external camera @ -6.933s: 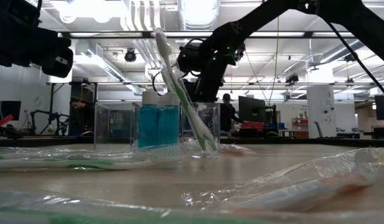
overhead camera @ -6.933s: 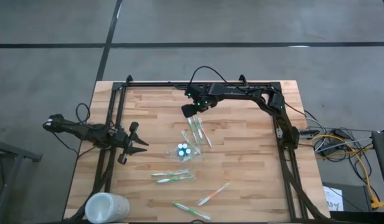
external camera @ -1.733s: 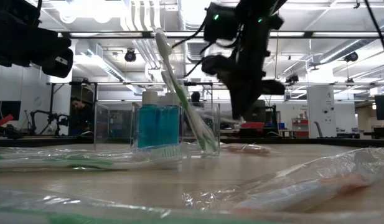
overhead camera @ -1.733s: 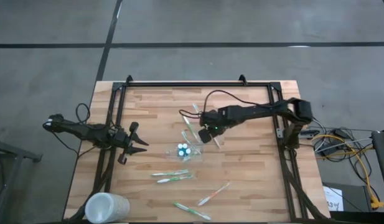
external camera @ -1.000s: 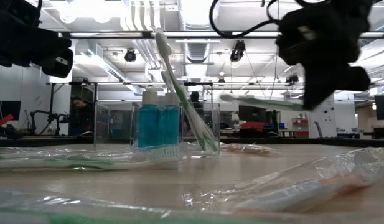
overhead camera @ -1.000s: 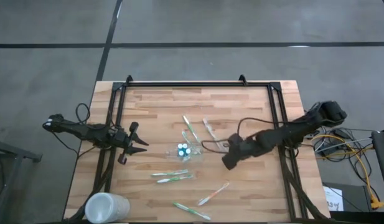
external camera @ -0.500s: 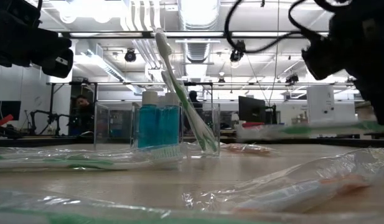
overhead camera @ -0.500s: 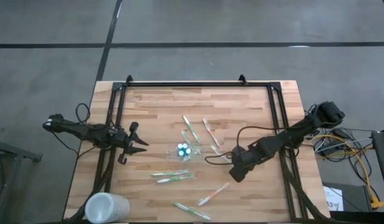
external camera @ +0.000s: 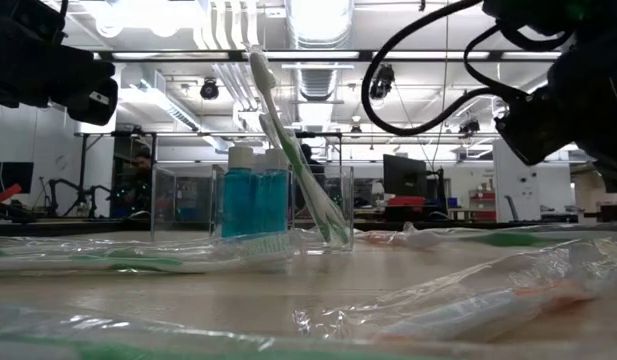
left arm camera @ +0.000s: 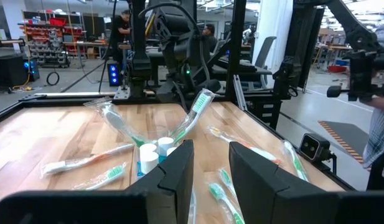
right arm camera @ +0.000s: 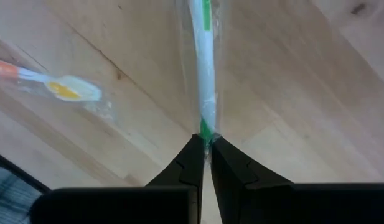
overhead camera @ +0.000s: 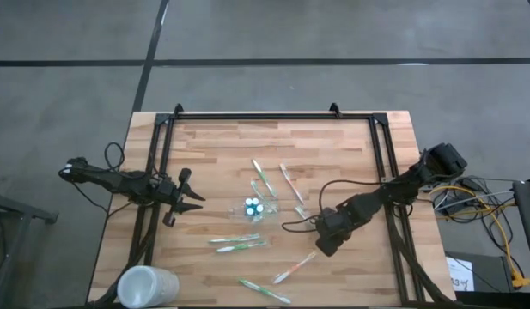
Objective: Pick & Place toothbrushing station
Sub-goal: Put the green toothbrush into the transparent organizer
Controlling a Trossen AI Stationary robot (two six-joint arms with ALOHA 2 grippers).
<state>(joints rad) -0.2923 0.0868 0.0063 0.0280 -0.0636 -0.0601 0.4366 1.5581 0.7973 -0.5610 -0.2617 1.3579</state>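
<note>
wooden table [overhead camera: 213,146] carries everything, its slats bare along the far edge. right arm reaches low across the near right part, its gripper [overhead camera: 326,242] pinched together on the tail end of a wrapped green brush [right arm camera: 203,81], which lies flat on the wood, likely held low so it can be set down. left arm waits at the left edge, its gripper [overhead camera: 189,200] parted with nothing between the fingers, pointing toward the middle. white cup [overhead camera: 147,287] sits at the near left corner. clear holder [overhead camera: 263,199] stands mid-table with blue tubes [external camera: 255,200] upright inside and brushes leaning out of it. an orange brush [overhead camera: 295,268] and other wrapped brushes lie scattered nearer the front, apart from the holder
</note>
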